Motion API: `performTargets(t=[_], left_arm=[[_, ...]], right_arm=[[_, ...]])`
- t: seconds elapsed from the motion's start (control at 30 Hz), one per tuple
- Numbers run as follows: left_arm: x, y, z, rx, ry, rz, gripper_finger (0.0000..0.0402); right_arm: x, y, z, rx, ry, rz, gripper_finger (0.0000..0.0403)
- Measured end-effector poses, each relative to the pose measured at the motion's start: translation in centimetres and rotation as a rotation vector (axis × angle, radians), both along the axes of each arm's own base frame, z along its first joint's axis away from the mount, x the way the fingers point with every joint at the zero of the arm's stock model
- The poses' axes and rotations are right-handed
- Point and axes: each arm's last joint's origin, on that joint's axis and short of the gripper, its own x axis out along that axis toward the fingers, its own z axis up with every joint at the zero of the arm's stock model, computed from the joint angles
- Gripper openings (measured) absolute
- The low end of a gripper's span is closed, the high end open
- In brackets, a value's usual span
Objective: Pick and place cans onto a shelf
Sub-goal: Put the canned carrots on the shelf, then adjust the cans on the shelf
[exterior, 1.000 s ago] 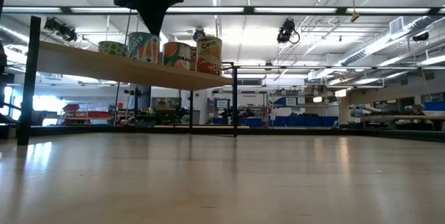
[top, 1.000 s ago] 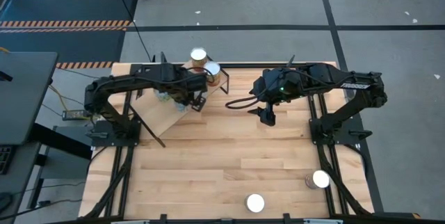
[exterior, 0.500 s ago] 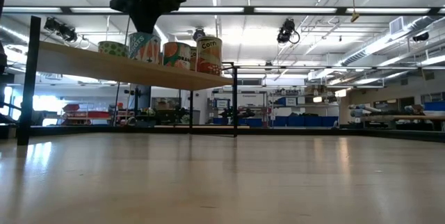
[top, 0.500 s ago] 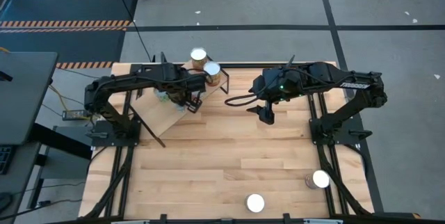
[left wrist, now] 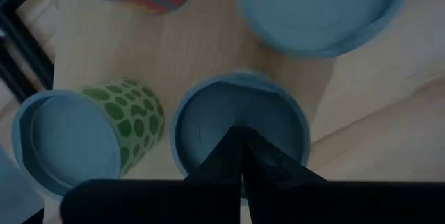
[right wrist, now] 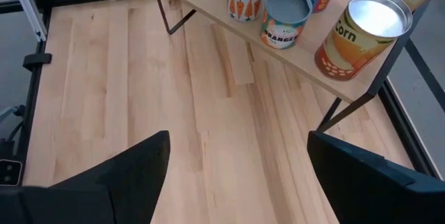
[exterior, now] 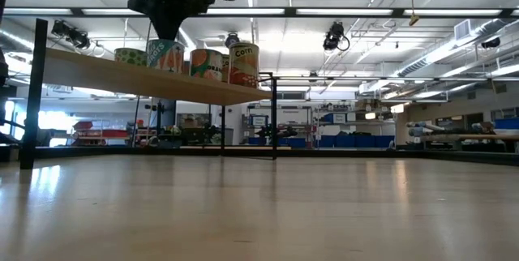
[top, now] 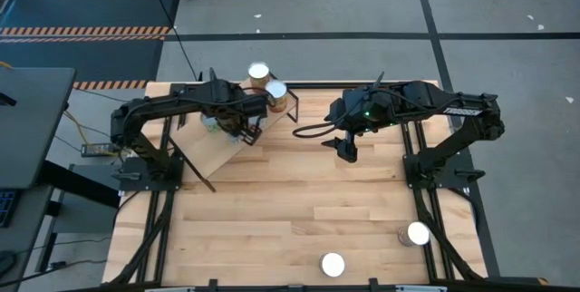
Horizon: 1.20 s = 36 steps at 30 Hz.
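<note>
Left gripper (left wrist: pixel 240 151) with jaws closed above a can (left wrist: pixel 240 130) on the shelf (right wrist: pixel 240 33), right gripper (top: pixel 347 153) jaws wide apart over the worktop (top: pixel 299 201), "Corn" can (right wrist: pixel 361 36) at shelf end, carrot-label can (right wrist: pixel 245 3), two cans (top: pixel 333 264) near worktop's front.

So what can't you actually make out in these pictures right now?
- High view: the left gripper and arm cover some cans on the shelf, so their count is unclear.
- Low view: the two table cans don't appear; they lie outside the frame.
- Left wrist view: the can under the shut jaws shows no label.
- Right wrist view: the top of the frame cuts off the shelf's far part.
</note>
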Motion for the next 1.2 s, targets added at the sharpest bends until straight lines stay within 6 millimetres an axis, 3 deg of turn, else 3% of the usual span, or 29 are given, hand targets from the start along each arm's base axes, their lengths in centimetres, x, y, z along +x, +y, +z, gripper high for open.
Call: performTargets(t=[0.23, 0.37, 0.5, 0.73, 1.2], left_arm=[[0.2, 0.2, 2.1, 0.058, -0.079, 0.003, 0.0015], [1.4, 0.5, 2.4, 0.106, -0.192, -0.006, 0.0007], [2.7, 1.0, 1.7, 0.116, -0.235, -0.019, 0.0004], [3.9, 2.4, -0.5, 0.087, -0.156, -0.018, 0.0006], [3.4, 3.9, -0.7, 0.104, -0.121, 0.002, 0.0006]], right_arm=[[0.0, 0.0, 0.0, 0.0, 0.001, 0.0, 0.0348], [0.0, 0.0, 0.0, -0.001, 0.001, 0.001, 0.0348], [0.0, 0.0, 0.0, -0.001, 0.002, 0.001, 0.0348], [-0.1, 0.0, -0.1, -0.001, 0.018, 0.002, 0.0348], [-0.1, -0.2, -0.1, -0.001, 0.019, -0.005, 0.0348]])
